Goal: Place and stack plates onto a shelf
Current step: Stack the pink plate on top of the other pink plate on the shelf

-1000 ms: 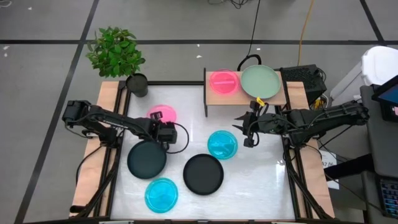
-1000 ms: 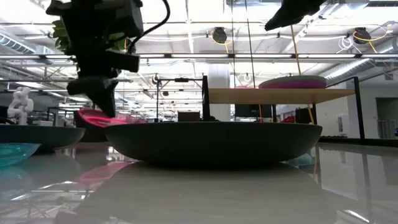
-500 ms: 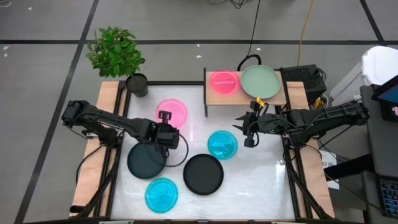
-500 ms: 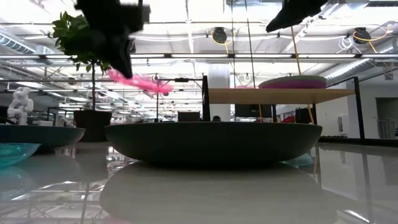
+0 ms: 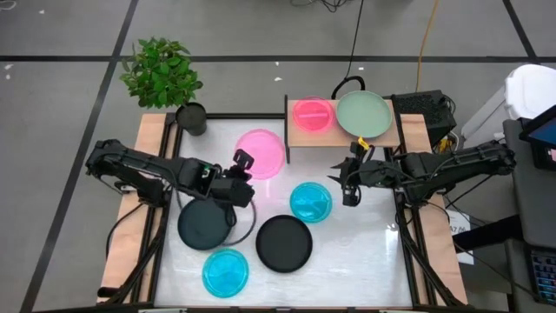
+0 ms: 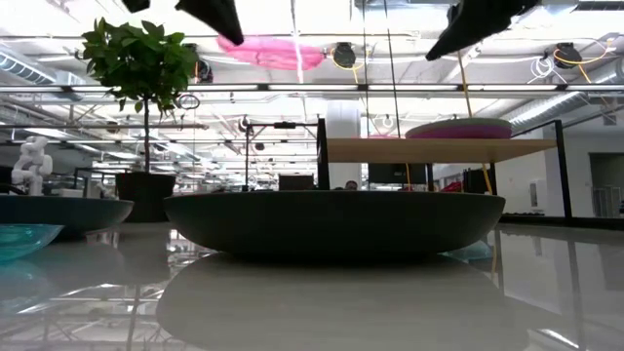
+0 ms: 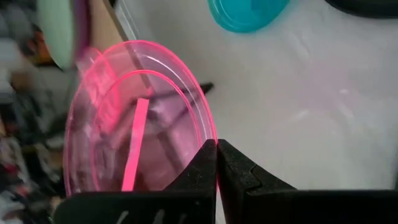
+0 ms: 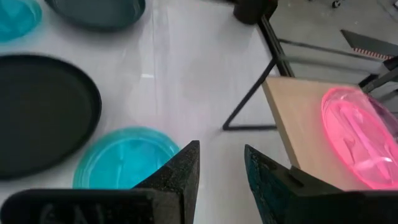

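Observation:
My left gripper [image 5: 246,160] is shut on a translucent pink plate [image 5: 264,150], held high above the table [image 6: 273,51] just left of the shelf [image 5: 387,135]. On the shelf lie a second pink plate [image 5: 311,114] and a pale green plate [image 5: 363,114], which in the low view rests on a purple one [image 6: 458,131]. Two cyan plates [image 5: 310,202] [image 5: 225,271] and two black plates [image 5: 283,243] [image 5: 205,223] rest flat on the table. My right gripper [image 5: 347,186] hovers open in front of the shelf, with nothing between its fingers. My left gripper pinches the pink plate's rim [image 7: 200,142] between its two fingers, on the side of the plate facing the table's left edge. The fingers come slanting down from the left. The plate is lifted clear of the table and tilted, reaching out beyond the fingertips toward the shelf.
A potted plant [image 5: 163,74] in a small dark pot [image 5: 191,117] stands at the table's far left corner. Wooden rails [image 5: 130,209] run along both sides of the table. Cables and equipment lie behind the shelf.
My left gripper has risen well above the table with the pink plate and moved toward the shelf, rolling its wrist as it went. The plate, low near the table a second ago, now hangs high and clear of it.

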